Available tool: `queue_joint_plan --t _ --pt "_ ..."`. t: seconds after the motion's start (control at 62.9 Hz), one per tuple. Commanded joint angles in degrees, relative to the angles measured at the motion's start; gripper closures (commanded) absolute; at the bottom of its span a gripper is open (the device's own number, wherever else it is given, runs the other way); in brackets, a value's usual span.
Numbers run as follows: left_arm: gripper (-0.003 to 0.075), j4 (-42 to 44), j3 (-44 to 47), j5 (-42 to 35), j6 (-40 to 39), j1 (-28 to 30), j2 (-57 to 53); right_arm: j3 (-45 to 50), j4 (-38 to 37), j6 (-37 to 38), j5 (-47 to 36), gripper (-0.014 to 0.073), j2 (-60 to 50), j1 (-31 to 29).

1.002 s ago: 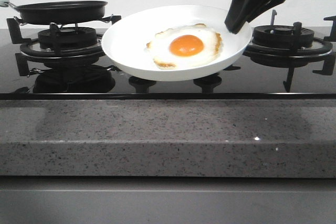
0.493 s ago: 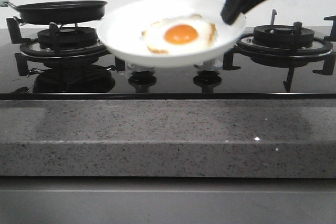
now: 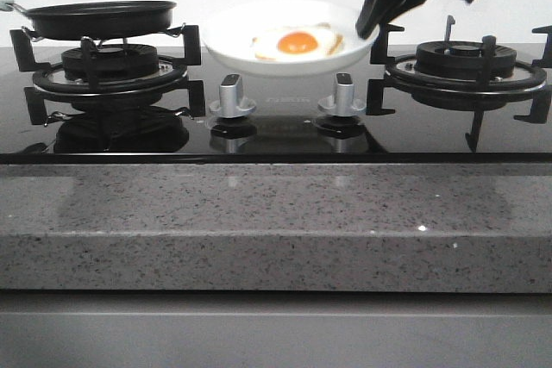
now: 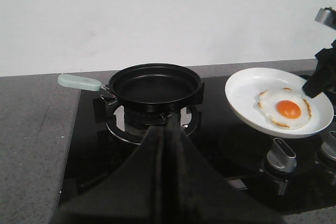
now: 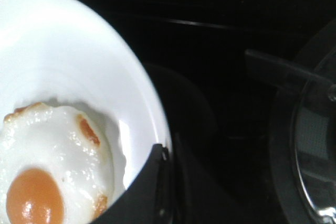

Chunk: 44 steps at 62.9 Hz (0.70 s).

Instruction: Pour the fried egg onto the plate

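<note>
Gripping the round glossy white plate by its rim, my right tool holds it over the hob, small orange-yolked fried egg aboard; next, I'd judge, set it down level.

Plate now farther back, leveller.

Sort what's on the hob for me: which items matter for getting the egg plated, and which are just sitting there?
Part of the job:
- fried egg, lying on the plate
- plate, held at its rim by the right gripper
- black frying pan, empty on the left burner

Just there:
- right burner grate
- two silver knobs
- left gripper, shut, holding nothing
</note>
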Motion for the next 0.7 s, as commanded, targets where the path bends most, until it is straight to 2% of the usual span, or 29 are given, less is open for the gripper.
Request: queue_joint_plan --t 0.0,0.095,0.159,0.366,0.429,0.62,0.684 --pt "0.0741 -1.1 -1.4 -4.3 -0.3 -0.3 0.5 -2.6 2.7 0.1 -1.3 0.07 -1.7 -0.2" --pt "0.0741 -1.1 -1.4 -4.3 -0.3 -0.3 0.5 -2.6 2.6 0.1 -0.7 0.0694 -0.7 -0.2" --pt "0.0741 -1.1 -1.4 -4.3 -0.3 -0.3 0.5 -2.6 2.5 0.1 -0.4 0.0655 -0.4 -0.2" --pt "0.0741 -1.1 -1.4 -4.3 -0.3 -0.3 0.5 -2.6 2.3 0.1 -0.9 0.0412 -0.5 -0.3" --pt "0.0741 -1.1 -1.4 -4.3 -0.3 -0.3 0.5 -2.8 2.3 0.1 -0.7 0.0373 -0.6 -0.7" --pt "0.0741 -1.1 -1.4 -4.3 -0.3 -0.3 0.5 -8.4 2.3 0.1 5.9 0.0369 -0.6 -2.3" --pt "0.0741 -1.1 -1.4 -4.3 -0.3 -0.3 0.5 -11.0 2.2 0.1 8.6 0.0406 -0.6 -2.9"
